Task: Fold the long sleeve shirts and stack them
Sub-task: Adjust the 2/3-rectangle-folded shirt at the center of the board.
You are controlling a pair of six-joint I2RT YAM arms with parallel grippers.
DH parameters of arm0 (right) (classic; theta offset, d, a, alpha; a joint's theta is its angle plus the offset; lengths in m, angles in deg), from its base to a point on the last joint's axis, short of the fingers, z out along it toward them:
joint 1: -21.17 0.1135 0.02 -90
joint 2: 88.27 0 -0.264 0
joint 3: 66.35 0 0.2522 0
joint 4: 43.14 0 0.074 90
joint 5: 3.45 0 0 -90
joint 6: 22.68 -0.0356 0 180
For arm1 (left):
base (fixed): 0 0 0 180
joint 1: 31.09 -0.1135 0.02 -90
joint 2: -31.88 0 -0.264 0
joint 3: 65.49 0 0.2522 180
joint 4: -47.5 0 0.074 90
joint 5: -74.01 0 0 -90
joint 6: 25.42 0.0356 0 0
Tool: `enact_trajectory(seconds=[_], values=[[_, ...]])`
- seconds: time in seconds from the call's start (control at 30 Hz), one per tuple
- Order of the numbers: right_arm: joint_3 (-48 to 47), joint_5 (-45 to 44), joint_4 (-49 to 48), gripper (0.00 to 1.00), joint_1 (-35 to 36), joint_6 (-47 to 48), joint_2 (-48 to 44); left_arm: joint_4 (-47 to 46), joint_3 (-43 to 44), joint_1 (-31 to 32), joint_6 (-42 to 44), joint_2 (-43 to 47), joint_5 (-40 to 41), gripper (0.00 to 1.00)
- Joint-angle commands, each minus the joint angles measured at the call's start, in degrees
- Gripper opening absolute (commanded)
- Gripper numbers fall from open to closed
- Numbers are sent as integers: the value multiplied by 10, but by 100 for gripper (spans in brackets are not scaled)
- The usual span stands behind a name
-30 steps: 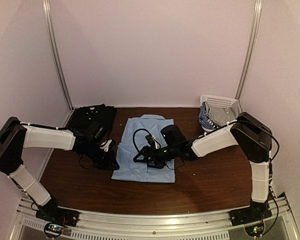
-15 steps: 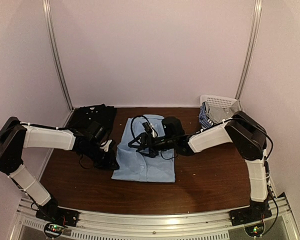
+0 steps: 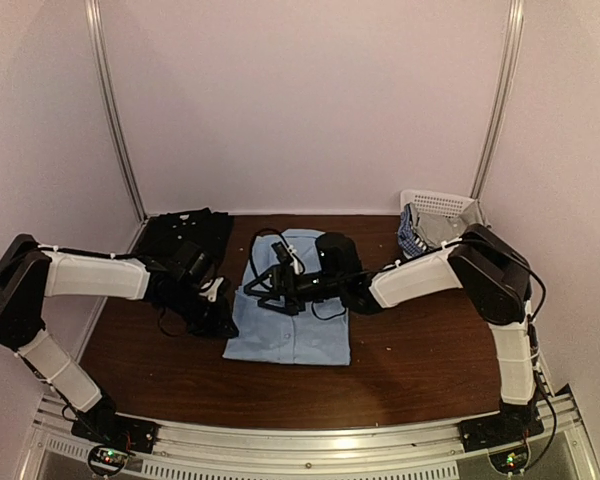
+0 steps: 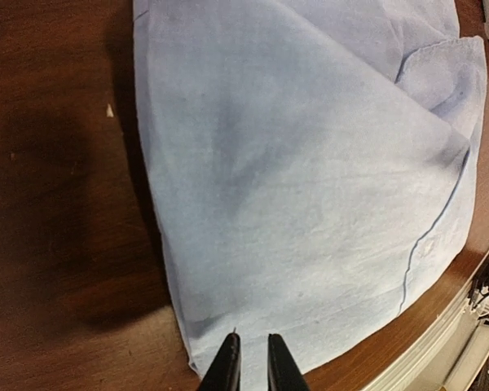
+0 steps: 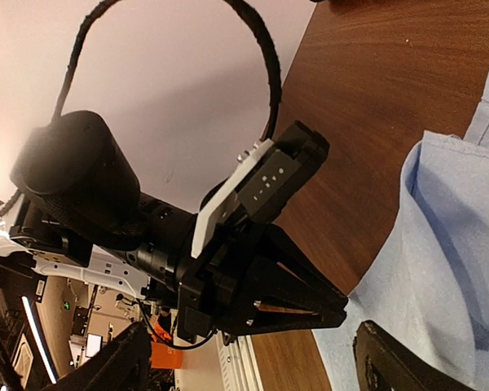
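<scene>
The light blue shirt [image 3: 298, 312] lies folded flat in the middle of the table and fills the left wrist view [image 4: 310, 179]. The black shirt [image 3: 185, 236] lies folded at the back left. My left gripper [image 3: 226, 322] sits at the blue shirt's near left edge. Its fingers are nearly together over the cloth's edge [image 4: 253, 362], and the right wrist view shows them closed at that edge [image 5: 338, 308]. My right gripper [image 3: 258, 296] hovers over the blue shirt's left side, open wide and empty [image 5: 261, 366], facing the left gripper.
A white lattice basket [image 3: 446, 205] stands at the back right with checked and grey clothes [image 3: 422, 236] in it. Bare brown table [image 3: 430, 350] shows right of the blue shirt and along the front. White walls close in the sides and back.
My right gripper has moved left and away across the blue shirt, from its near middle to its left side. The left arm and both shirts have not moved.
</scene>
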Motion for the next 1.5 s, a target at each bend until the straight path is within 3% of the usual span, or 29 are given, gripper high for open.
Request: enact_trajectory(seconds=[0.0, 0.23, 0.47, 0.8, 1.07, 1.47], values=[[20, -52, 76, 87, 7, 61, -34, -10, 31, 2, -8, 36, 17, 14], [123, -102, 112, 90, -35, 93, -118, -5, 92, 2, 5, 0, 13, 15], [167, -68, 87, 94, -30, 78, -114, 5, 143, 1, 15, -29, 38, 17], [138, -17, 14, 98, -8, 34, -63, 40, 269, -1, 50, -120, 46, 25], [105, 3, -86, 99, -8, -25, -34, 43, 265, -1, 49, -125, 45, 25], [33, 12, -83, 99, -1, -33, 2, 49, 234, -9, 44, -98, 55, 25]])
